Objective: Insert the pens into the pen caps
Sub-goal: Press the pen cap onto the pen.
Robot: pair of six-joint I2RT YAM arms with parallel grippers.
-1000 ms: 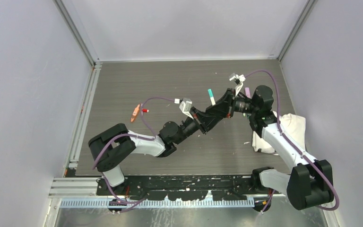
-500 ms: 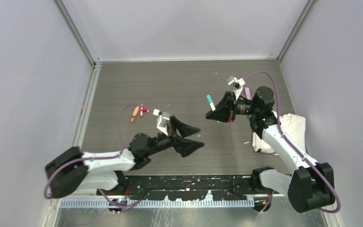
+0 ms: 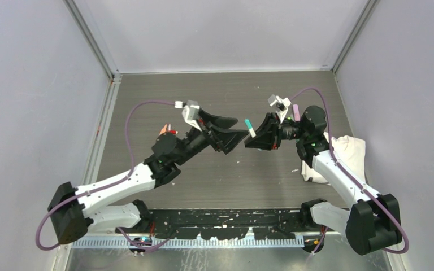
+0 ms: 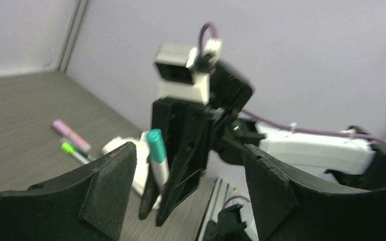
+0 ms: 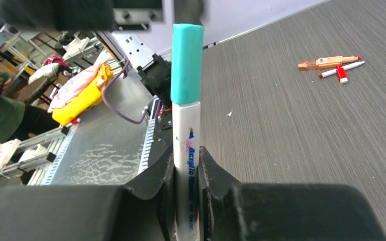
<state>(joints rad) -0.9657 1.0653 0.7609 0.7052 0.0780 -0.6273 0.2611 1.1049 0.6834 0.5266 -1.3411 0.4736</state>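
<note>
Right gripper [image 3: 255, 139]: clamped on the white body of a teal-capped pen [image 5: 186, 145], raised above the table [image 3: 203, 96] near its middle.
Pen pose: upright between the fingers in the right wrist view, with the teal cap [image 5: 187, 63] seated on its upper end, well above the grip.
Writing on pen: blue lettering runs along the barrel and begins "Acrylic". The rest is too small to read. A small pink-and-blue mark sits just above it.
Left gripper [image 3: 240, 127]: jaws wide apart and holding nothing. It faces the right gripper, its fingertips just beside the capped end of the pen.
Left wrist view: the capped pen stands in the gap framed by the two spread fingers [image 4: 105, 175].
Orange pen [image 5: 326, 63]: lies flat on the left part of the table, well apart from both grippers.
Red-and-white pen [image 5: 343, 67]: lies just beside the orange one, with a loose red cap [image 5: 341, 75] next to it.
Pink-purple pen [image 4: 69, 133]: lies on the table on the right side, near a green pen [image 4: 70, 149].
White cloth [image 3: 347, 149]: bunched at the right edge of the table, partly under the right arm.
</note>
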